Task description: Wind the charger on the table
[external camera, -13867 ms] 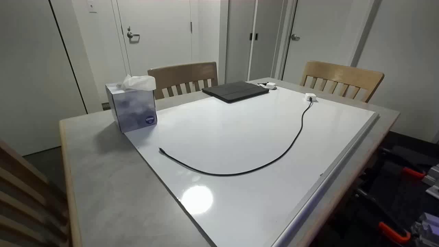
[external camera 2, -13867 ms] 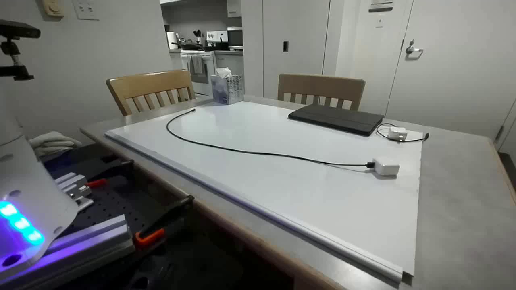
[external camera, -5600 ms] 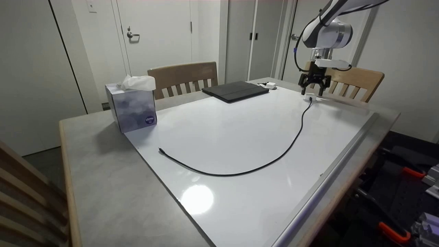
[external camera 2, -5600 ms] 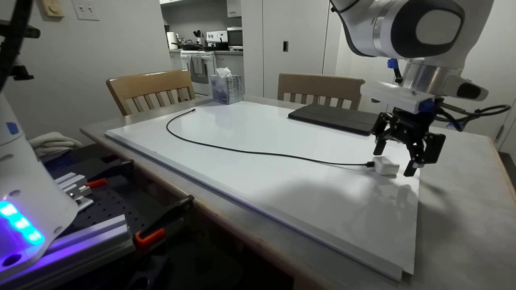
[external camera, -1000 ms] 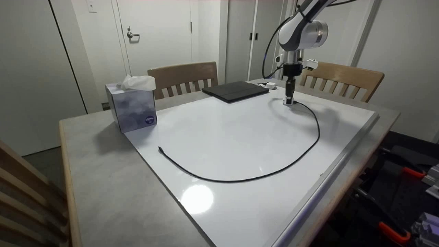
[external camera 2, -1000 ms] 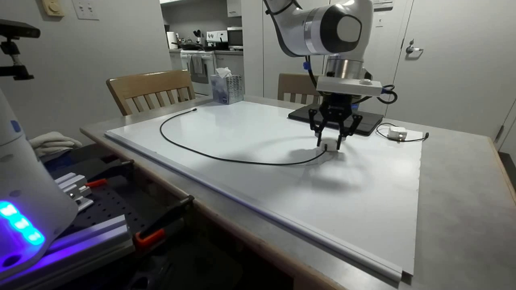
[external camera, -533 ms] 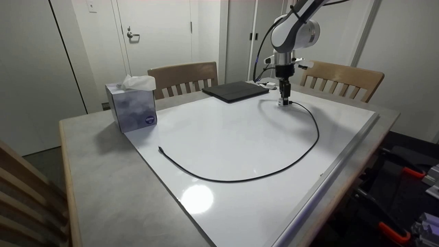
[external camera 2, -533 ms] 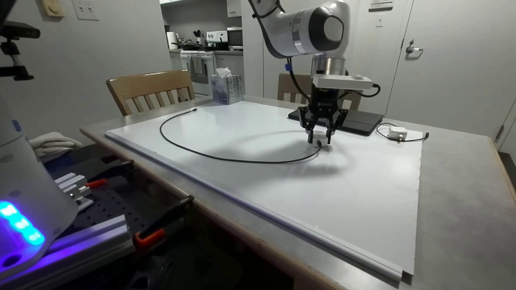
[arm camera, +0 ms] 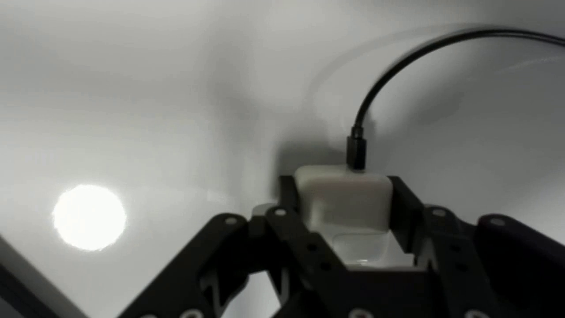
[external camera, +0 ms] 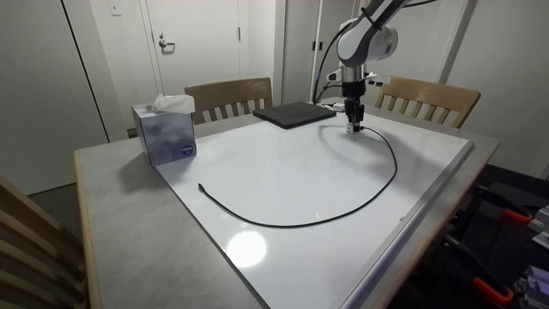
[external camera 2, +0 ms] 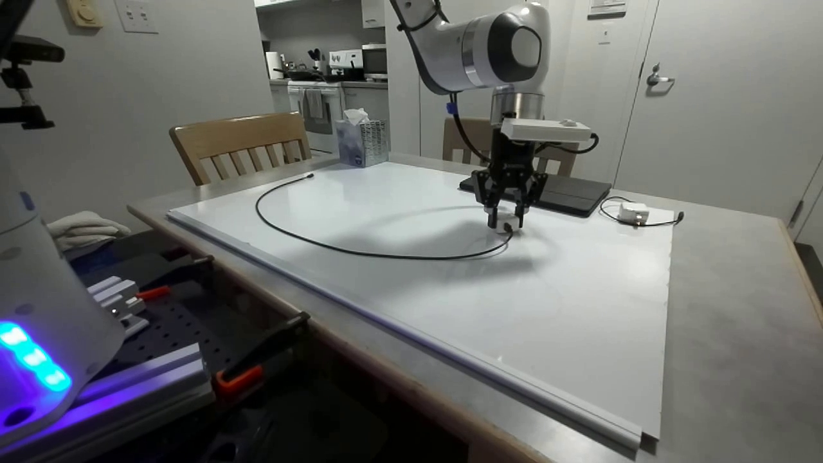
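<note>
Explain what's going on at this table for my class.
A white robot arm has its black two-fingered gripper closed on the small white plug block of a charger, over a rectangular table with a glossy white top and grey border. The charger's long, thin black cable is plugged into the block and lies in one wide, open curve, its far end free. No winding shows yet.

In an exterior view I see a white door [external camera: 197, 53] with a metal lever handle [external camera: 165, 43], paired grey doors [external camera: 298, 64] with dark pulls [external camera: 321, 46] farther right, and a strip of dark floor [external camera: 55, 205]. Slat-backed wooden chairs [external camera: 233, 91] stand in both exterior views. Beyond a plain grey wall [external camera 2: 180, 77] bearing a switch plate [external camera 2: 137, 14], I make out a kitchen [external camera 2: 299, 38] with a white stove [external camera 2: 330, 106], a towel [external camera 2: 313, 103] hanging on its front, and a microwave [external camera 2: 375, 60]. It all looks dimly lit to me.
</note>
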Robot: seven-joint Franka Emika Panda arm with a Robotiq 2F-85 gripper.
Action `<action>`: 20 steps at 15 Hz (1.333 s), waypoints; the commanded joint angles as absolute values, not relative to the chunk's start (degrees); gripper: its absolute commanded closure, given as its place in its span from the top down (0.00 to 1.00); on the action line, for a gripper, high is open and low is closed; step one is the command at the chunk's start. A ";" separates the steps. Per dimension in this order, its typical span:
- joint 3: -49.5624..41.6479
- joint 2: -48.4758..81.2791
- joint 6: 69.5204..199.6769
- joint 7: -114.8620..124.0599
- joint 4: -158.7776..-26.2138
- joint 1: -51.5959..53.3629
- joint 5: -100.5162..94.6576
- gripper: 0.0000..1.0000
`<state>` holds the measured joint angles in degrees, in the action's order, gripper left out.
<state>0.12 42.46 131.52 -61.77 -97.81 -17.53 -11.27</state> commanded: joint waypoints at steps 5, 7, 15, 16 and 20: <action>-0.70 42.42 131.76 -69.46 -98.04 -14.13 -16.09 0.52; -0.71 42.42 131.77 -71.54 -98.04 -13.79 -16.69 0.52; 0.14 41.86 131.57 -80.78 -99.48 -10.07 -21.78 0.27; 0.16 41.75 132.14 -82.36 -99.88 -9.46 -22.85 0.27; 0.58 40.65 134.39 -89.45 -101.93 -7.66 -26.10 0.27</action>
